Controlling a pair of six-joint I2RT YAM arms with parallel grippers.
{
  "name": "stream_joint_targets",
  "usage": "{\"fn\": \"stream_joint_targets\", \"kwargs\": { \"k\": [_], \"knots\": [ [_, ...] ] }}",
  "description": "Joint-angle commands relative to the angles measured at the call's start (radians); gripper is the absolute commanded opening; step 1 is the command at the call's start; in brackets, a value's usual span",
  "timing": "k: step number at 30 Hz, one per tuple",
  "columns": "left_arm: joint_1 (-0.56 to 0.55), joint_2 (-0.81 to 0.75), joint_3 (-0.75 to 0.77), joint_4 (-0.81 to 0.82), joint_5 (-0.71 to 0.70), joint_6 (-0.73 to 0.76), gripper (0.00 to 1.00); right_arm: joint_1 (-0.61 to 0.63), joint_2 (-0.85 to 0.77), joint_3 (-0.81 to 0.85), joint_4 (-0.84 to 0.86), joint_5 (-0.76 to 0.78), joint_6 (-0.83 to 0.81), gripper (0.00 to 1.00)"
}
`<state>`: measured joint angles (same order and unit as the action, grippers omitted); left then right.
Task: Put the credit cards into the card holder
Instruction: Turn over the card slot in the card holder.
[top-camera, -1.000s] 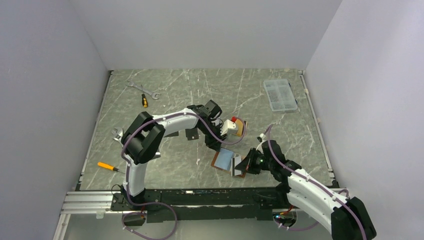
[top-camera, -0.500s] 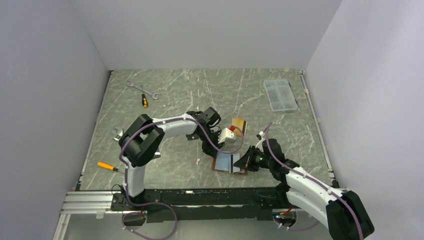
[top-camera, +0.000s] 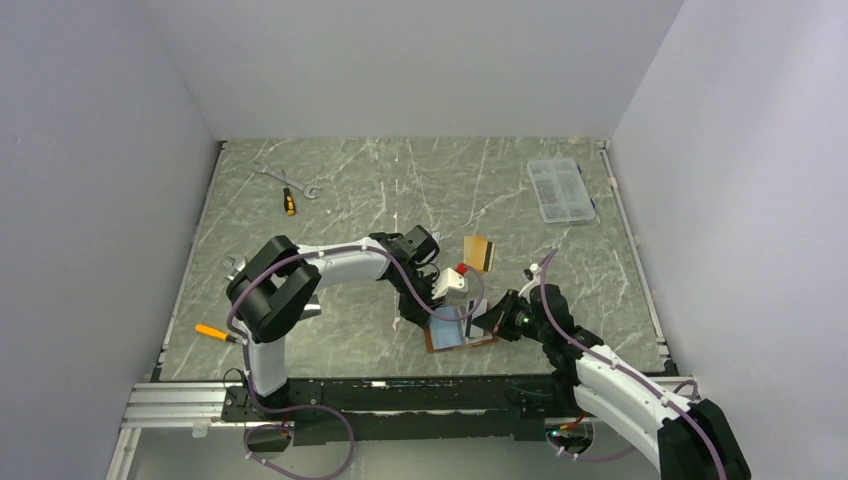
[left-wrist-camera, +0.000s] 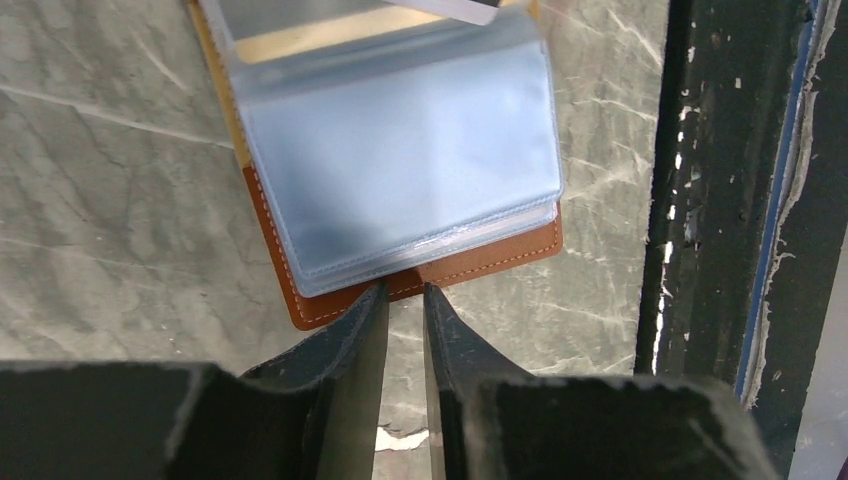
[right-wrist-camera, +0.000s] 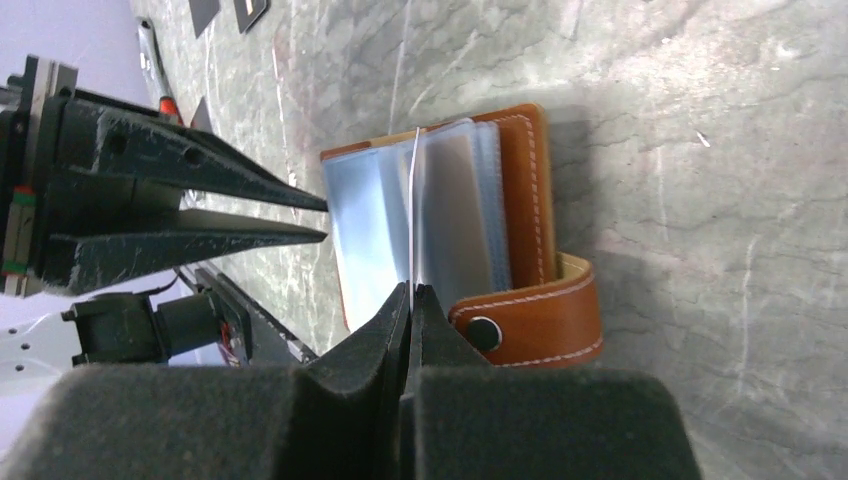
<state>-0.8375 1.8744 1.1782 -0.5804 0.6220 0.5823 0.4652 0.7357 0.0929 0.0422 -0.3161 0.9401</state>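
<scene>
The tan-brown card holder (top-camera: 447, 336) lies open on the table, its blue-grey clear sleeves up (left-wrist-camera: 400, 150); the snap tab (right-wrist-camera: 530, 320) curls at its side. My right gripper (top-camera: 487, 321) (right-wrist-camera: 411, 290) is shut on a silver-grey card (right-wrist-camera: 414, 200), held on edge among the sleeves. My left gripper (top-camera: 428, 316) (left-wrist-camera: 405, 292) is open by a narrow gap, its tips at the holder's brown near edge (left-wrist-camera: 500, 255) with nothing between them. An orange card (top-camera: 478, 252) lies behind the holder. Two black cards (right-wrist-camera: 250, 10) lie farther off.
A clear compartment box (top-camera: 560, 188) sits at the back right. A wrench (top-camera: 285, 178) and a yellow-handled screwdriver (top-camera: 289, 201) lie at the back left, an orange screwdriver (top-camera: 215, 332) at the front left. The black front rail (left-wrist-camera: 720, 200) runs just beside the holder.
My left gripper has come down from near the orange card to the holder's edge. My right gripper has kept the silver-grey card among the holder's sleeves and moved only a little.
</scene>
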Motion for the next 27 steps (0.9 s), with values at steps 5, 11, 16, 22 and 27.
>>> {"fn": "stream_joint_targets", "kwargs": {
  "k": [5, 11, 16, 22, 27],
  "knots": [
    [-0.029, -0.071, -0.036, -0.030, -0.040, -0.016, 0.26, -0.003, 0.025, -0.051, 0.172, 0.026, 0.039, 0.00],
    [-0.068, -0.137, -0.062, -0.014, -0.045, -0.033, 0.27, -0.002, -0.026, -0.069, 0.157, 0.030, 0.048, 0.00],
    [-0.139, -0.121, -0.081, 0.007, -0.071, -0.029, 0.27, -0.003, -0.052, -0.091, 0.179, 0.021, 0.067, 0.00],
    [-0.167, -0.095, -0.102, 0.031, -0.140, -0.031, 0.26, -0.002, -0.045, -0.112, 0.218, 0.002, 0.076, 0.00],
    [-0.178, -0.096, -0.133, 0.063, -0.226, -0.049, 0.25, -0.003, 0.020, -0.125, 0.294, -0.024, 0.079, 0.00]
  ]
}}
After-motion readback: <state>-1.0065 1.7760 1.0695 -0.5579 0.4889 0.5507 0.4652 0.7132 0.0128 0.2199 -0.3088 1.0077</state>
